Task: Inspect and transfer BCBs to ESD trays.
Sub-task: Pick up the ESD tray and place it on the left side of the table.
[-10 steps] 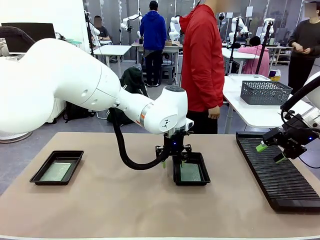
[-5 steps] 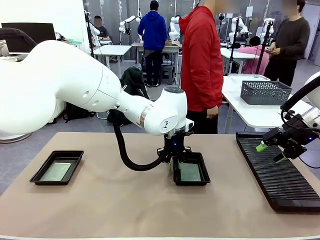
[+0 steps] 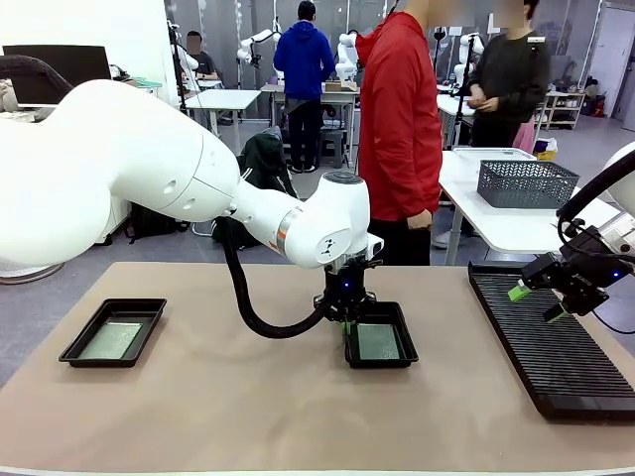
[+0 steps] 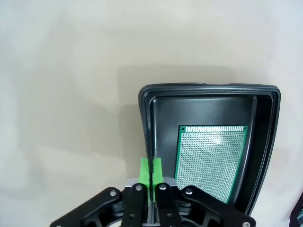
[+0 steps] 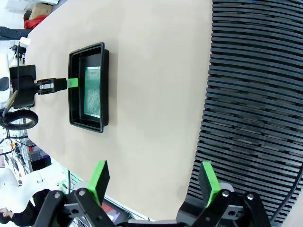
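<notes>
The left gripper (image 4: 151, 166) was pinched onto the rim of the middle ESD tray (image 4: 144, 118), a BCB (image 4: 210, 161) lying inside just beside its fingers. The right gripper (image 5: 154, 182) hung spread wide over the ribbed rack (image 5: 255, 90).

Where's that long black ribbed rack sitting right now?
In the front view, the ribbed rack lies along the table's right side, under the open right gripper, right of the middle tray.

A robotics lab: people (image 3: 303, 69) stand among white worktops (image 3: 223, 98) at the frame's top, monitor (image 3: 60, 61) upper left.
</notes>
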`<state>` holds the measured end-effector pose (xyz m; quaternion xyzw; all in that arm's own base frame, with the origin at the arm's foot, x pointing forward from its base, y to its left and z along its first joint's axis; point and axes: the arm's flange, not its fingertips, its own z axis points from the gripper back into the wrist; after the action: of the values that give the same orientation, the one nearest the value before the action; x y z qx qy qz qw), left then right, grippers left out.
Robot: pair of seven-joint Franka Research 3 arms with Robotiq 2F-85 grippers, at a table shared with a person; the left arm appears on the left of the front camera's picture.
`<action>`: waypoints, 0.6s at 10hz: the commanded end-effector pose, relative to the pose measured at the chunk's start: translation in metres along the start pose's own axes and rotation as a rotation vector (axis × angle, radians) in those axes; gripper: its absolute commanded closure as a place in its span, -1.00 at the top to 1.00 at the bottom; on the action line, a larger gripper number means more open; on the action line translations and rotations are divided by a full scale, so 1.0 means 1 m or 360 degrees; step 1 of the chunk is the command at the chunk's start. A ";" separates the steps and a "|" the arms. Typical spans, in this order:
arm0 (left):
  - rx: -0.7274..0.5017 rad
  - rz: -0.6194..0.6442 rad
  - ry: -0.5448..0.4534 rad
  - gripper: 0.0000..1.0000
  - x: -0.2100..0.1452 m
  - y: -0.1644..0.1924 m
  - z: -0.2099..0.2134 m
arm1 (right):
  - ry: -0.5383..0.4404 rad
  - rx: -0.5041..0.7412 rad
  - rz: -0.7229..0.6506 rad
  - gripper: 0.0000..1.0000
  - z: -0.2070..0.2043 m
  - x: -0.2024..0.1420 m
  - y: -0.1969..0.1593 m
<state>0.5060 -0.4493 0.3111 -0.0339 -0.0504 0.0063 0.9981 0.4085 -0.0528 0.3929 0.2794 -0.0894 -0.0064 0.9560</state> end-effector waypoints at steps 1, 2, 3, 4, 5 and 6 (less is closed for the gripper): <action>-0.0021 -0.0016 0.0039 -1.00 0.001 0.009 -0.001 | -0.0001 -0.0005 -0.0012 1.00 0.001 -0.001 0.000; -0.0034 -0.0016 0.0035 -1.00 0.001 0.009 -0.001 | -0.0001 -0.0005 -0.0012 1.00 0.001 -0.001 0.000; -0.0040 -0.0007 0.0029 -1.00 0.000 0.010 -0.001 | -0.0001 -0.0005 -0.0012 1.00 0.001 -0.001 0.000; -0.0063 0.0016 0.0065 -1.00 -0.001 0.010 -0.001 | -0.0001 -0.0005 -0.0012 1.00 0.001 -0.001 0.000; -0.0015 -0.0001 0.0017 -1.00 0.002 0.002 0.000 | -0.0001 -0.0005 -0.0012 1.00 0.001 -0.001 0.000; -0.0015 -0.0001 0.0017 -1.00 0.002 0.002 0.000 | -0.0001 -0.0005 -0.0012 1.00 0.001 -0.001 0.000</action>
<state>0.5072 -0.4482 0.3113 -0.0429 -0.0411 0.0080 0.9982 0.4085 -0.0529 0.3929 0.2794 -0.0894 -0.0065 0.9560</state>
